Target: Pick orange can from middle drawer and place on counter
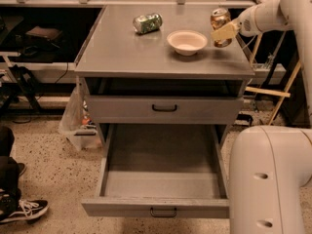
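No text legible, seemingly; claw gripping orange can.

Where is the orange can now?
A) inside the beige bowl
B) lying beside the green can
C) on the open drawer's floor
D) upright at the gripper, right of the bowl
D: the orange can stands upright in the gripper over the counter, right of the beige bowl.

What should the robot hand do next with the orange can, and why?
Probably lower the orange can onto the counter and let go: the gripper holds it upright beside the bowl, and the open middle drawer lies empty.
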### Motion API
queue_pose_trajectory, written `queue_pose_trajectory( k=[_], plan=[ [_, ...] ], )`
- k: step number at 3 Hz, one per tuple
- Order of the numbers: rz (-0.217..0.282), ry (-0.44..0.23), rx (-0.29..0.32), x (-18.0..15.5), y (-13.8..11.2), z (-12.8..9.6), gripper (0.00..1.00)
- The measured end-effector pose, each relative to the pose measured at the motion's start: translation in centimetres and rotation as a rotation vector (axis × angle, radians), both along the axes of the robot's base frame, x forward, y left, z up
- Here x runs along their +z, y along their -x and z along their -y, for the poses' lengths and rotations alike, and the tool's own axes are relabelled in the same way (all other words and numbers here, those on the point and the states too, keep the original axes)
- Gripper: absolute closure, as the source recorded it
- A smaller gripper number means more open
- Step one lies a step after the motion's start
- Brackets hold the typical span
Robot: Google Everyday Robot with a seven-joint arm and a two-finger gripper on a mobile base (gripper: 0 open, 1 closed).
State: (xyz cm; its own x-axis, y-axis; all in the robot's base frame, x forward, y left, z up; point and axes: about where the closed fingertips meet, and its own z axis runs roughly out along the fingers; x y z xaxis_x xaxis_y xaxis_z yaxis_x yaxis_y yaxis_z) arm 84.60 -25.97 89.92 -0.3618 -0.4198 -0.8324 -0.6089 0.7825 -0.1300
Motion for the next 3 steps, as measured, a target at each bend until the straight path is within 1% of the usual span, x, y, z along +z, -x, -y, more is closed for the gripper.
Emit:
queue_pose_trajectory(
  k=[1,2,3],
  plan=[
    [-0.045,-0.01,-0.076,-3.36,-1.42,1.37,1.0],
    [-0.056,-0.008,-0.083,-3.57,-1.53,1.51,1.0],
    [-0.055,-0.008,-0.083,-3.51,-1.45,1.4,0.85]
  ],
)
